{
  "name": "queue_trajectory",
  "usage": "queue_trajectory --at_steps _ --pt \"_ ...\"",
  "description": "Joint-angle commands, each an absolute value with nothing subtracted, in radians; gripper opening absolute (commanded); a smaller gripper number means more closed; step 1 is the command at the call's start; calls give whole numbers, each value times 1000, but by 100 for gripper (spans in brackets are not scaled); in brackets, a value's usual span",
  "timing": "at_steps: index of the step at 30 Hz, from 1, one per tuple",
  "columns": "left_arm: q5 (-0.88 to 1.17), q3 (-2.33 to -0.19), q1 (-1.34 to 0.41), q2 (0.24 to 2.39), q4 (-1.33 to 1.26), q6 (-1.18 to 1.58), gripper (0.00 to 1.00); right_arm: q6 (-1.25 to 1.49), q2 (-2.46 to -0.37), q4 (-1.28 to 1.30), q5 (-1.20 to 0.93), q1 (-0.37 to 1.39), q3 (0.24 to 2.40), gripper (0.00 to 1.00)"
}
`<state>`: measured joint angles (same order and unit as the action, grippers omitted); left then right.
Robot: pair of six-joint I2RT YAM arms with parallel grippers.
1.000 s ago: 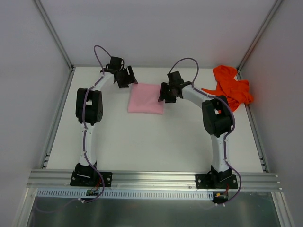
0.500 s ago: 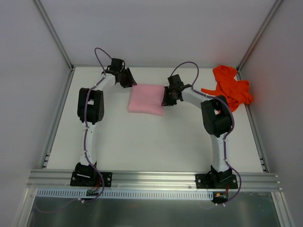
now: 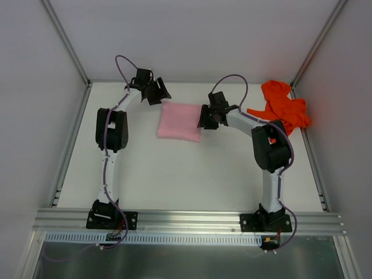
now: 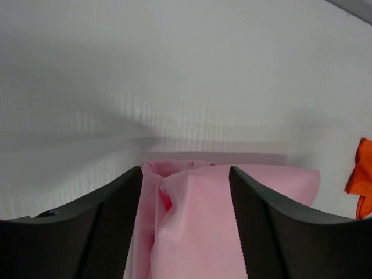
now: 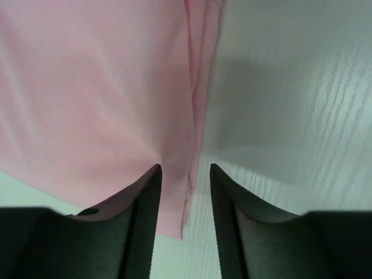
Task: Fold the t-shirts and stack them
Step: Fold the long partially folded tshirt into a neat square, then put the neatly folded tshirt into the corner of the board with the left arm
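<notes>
A flat white matte surface (image 3: pixel 174 174) lies evenly lit between plain pale wall panels (image 3: pixel 203 35) (joined by slim aluminium corner posts (image 3: pixel 64 38)), a ribbed silver aluminium rail (image 3: pixel 186 220) along its near edge.

left end effector (image 3: pixel 158 93) still at pink t-shirt (image 3: pixel 180 121) corner; right elbow (image 3: pixel 271 152) shifted.

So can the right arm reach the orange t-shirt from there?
Probably yes. The orange t-shirt lies crumpled in the far right corner, close beside the right arm, with nothing in between. Its fingers sit at the edge of the pink t-shirt, open.
</notes>
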<state>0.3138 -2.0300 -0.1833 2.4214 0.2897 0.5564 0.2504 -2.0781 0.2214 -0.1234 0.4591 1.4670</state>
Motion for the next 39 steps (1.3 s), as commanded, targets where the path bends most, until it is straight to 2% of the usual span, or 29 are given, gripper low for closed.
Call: queue_trajectory --at_steps 1,3,6,9,16,22,29,33,36,37,39 --pt "324 -2098 -184 2396 307 506 64 215 -1916 196 -109 465 1491 44" --pt "302 -2115 -180 2375 336 461 75 196 -1882 221 -106 463 1509 48" --pt "252 -2131 -169 2307 423 394 82 202 -1821 233 -129 465 1516 50" --pt "235 -2099 -166 2218 508 345 82 219 -1781 239 -155 477 1477 49" --pt "354 -1782 -170 2031 526 391 82 274 -1740 195 -164 511 1329 48" --pt "400 -1583 -192 2023 425 417 82 261 -1668 215 -98 509 1298 54" --pt "391 -1586 -206 2115 354 400 81 203 -1521 331 -6 511 1301 60" --pt "400 -1623 -206 2175 313 405 74 186 -1416 394 70 509 1279 61" --pt "403 -1625 -206 2198 276 422 60 189 -1329 431 121 511 1249 61" --pt "403 -1623 -206 2203 267 431 51 189 -1306 443 152 511 1232 62" --pt "402 -1615 -206 2217 250 443 41 190 -1243 459 199 511 1213 63"
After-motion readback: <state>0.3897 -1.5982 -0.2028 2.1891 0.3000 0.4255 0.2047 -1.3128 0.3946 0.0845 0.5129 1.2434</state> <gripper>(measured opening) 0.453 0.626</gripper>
